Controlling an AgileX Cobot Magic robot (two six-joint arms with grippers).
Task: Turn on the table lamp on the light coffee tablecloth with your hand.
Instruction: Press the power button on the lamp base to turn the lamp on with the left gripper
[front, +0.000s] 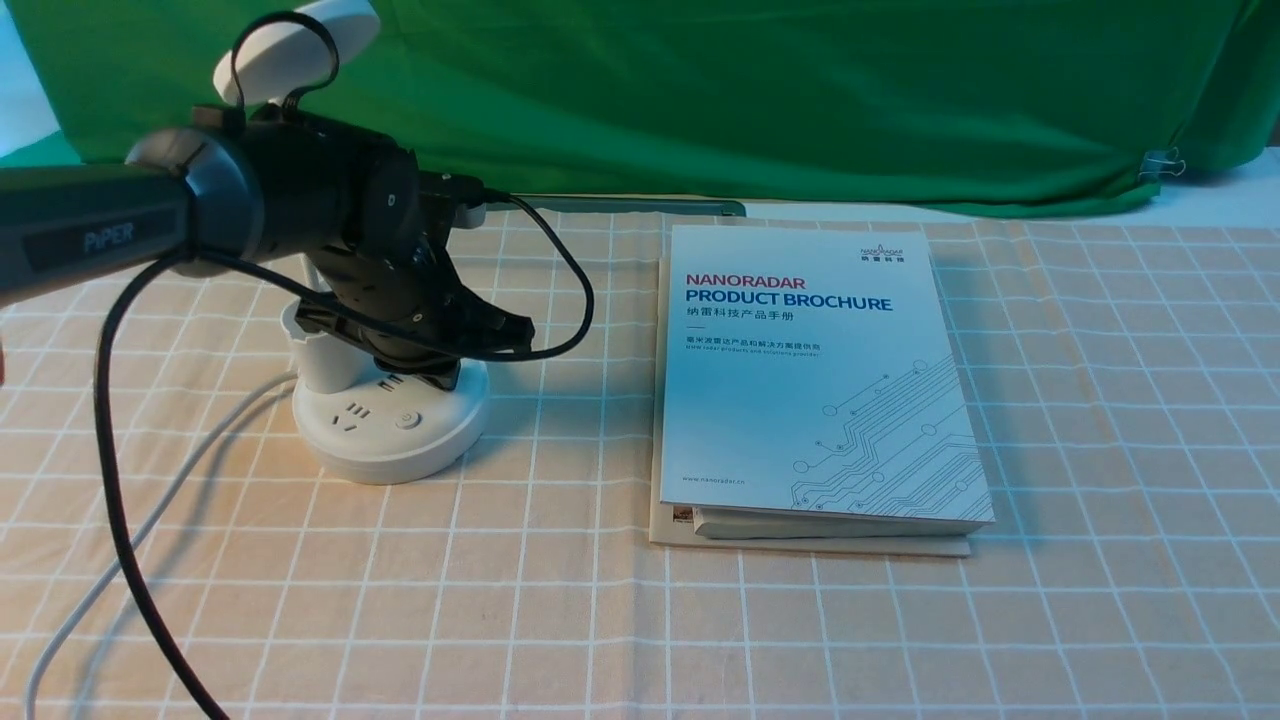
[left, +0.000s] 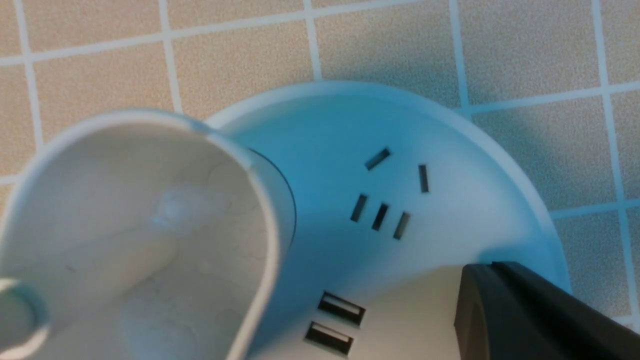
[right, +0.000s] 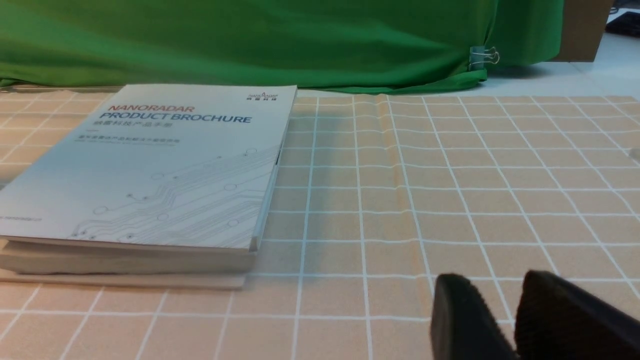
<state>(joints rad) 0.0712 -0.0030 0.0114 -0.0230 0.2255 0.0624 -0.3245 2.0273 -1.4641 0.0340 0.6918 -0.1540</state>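
The white table lamp stands at the left on the light coffee tablecloth (front: 800, 620). Its disc head (front: 300, 45) rises behind my left arm, and its round base (front: 375, 450) carries sockets and a round button (front: 406, 420). The white cord (front: 150, 520) trails to the front left. My left gripper (front: 432, 376) points down with its tips on or just above the base, behind the button; I cannot tell if they touch. In the left wrist view its black fingers (left: 525, 315) lie together over the base (left: 450, 225), beside the pen cup (left: 140, 235) and USB ports (left: 335, 322). My right gripper (right: 507, 300) hangs low over bare cloth, empty, its fingers part open.
A stack of brochures (front: 815, 380) lies in the middle of the cloth, right of the lamp; it also shows in the right wrist view (right: 150, 175). A green cloth backdrop (front: 750, 90) hangs along the back edge. My left arm's black cable (front: 120, 480) loops over the cloth at the left.
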